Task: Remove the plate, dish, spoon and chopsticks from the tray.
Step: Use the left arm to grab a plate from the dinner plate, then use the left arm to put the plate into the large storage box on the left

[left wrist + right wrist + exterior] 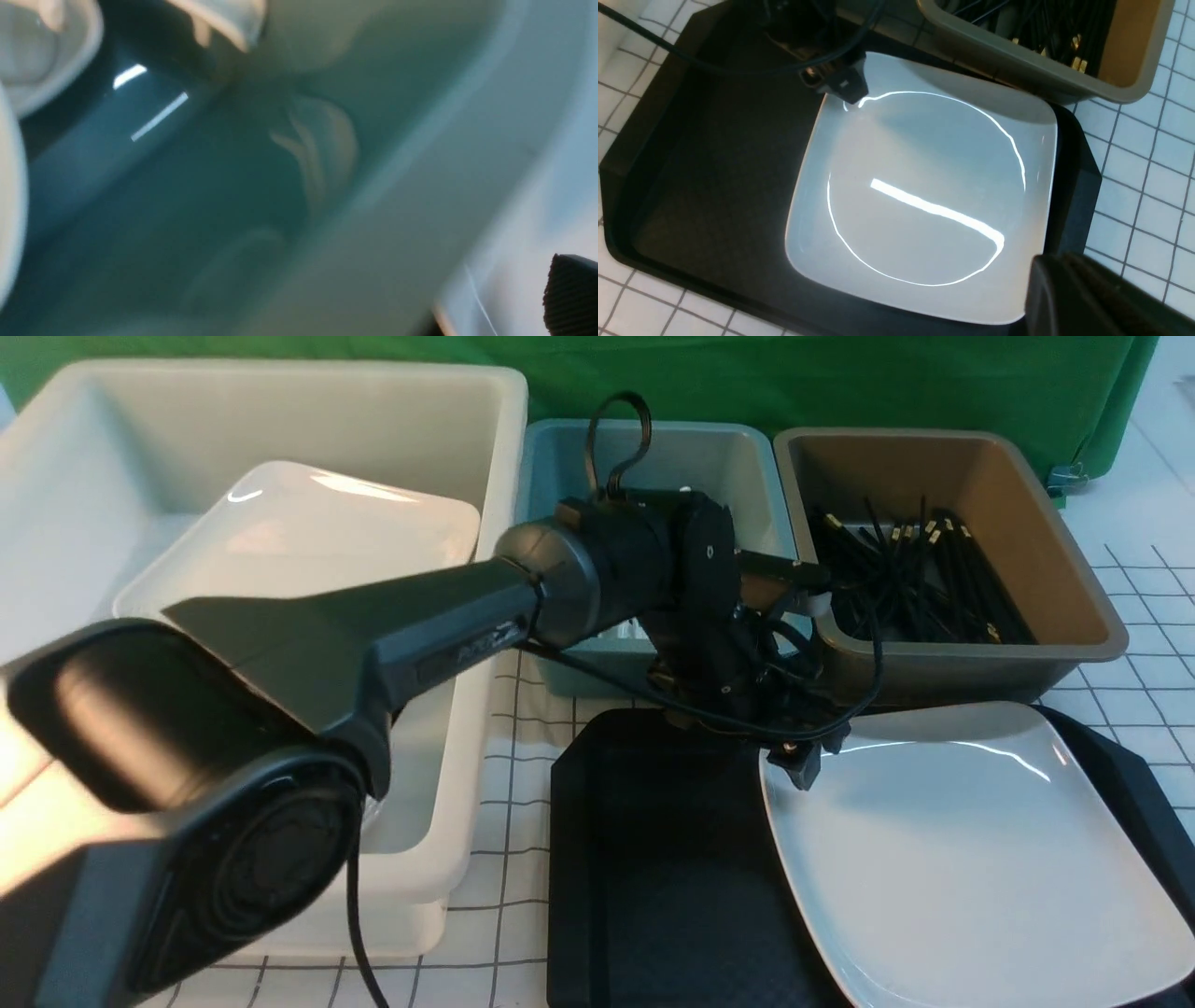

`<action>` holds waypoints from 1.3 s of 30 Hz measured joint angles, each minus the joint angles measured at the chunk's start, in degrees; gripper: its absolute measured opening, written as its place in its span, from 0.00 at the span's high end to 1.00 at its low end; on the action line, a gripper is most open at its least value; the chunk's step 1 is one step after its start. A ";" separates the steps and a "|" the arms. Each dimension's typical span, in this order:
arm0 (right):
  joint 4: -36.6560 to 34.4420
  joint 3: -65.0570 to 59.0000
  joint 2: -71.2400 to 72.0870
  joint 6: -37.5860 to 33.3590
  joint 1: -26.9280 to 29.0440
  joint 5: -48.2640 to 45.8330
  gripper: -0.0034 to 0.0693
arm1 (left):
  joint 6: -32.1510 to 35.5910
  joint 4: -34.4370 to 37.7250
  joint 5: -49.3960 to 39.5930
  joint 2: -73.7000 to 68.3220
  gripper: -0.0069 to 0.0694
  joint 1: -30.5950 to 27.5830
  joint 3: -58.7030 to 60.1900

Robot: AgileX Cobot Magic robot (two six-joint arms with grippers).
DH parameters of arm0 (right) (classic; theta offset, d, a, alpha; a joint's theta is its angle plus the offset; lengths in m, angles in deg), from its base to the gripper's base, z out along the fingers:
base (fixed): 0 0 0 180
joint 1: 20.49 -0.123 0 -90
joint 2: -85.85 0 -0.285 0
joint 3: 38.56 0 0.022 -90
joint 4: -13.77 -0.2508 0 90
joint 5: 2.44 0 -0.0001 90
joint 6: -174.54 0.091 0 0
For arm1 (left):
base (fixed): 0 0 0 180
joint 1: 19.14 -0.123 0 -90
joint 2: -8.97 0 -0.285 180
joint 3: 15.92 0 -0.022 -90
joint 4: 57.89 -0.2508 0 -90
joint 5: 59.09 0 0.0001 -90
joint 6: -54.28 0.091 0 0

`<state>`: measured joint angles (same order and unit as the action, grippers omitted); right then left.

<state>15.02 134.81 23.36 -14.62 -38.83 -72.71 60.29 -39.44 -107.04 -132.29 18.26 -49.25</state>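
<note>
Claws: left claw (794, 586) low at plate's far left corner; right claw (1087, 298) above plate (962, 859); whether either is clenched cannot be told.
Plate: alone on tray (653, 859), its right half, toward counter's front-right corner.
Chopsticks (920, 583): heaped in brown tub (1008, 476), far-right.
Progress: seemingly nearly done; plate remains.

count | tray (653, 859) 1 | plates (962, 859) (308, 541) 2 | tubs (280, 369) (653, 427) (934, 434) 3

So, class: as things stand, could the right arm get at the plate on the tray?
Probably yes. The plate lies bare on the right side of the tray, and the right wrist camera looks down on it unobstructed. Only the left arm overhangs its far left corner, so the near edges look free.
</note>
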 joint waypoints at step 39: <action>-11.34 10.40 0.41 -2.66 0.00 1.43 0.94 | 9.05 -2.21 -15.15 22.60 0.89 0.30 -5.10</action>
<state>3.68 145.21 23.77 -17.28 -38.83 -71.28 69.33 -41.65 -122.19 -109.69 18.56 -54.35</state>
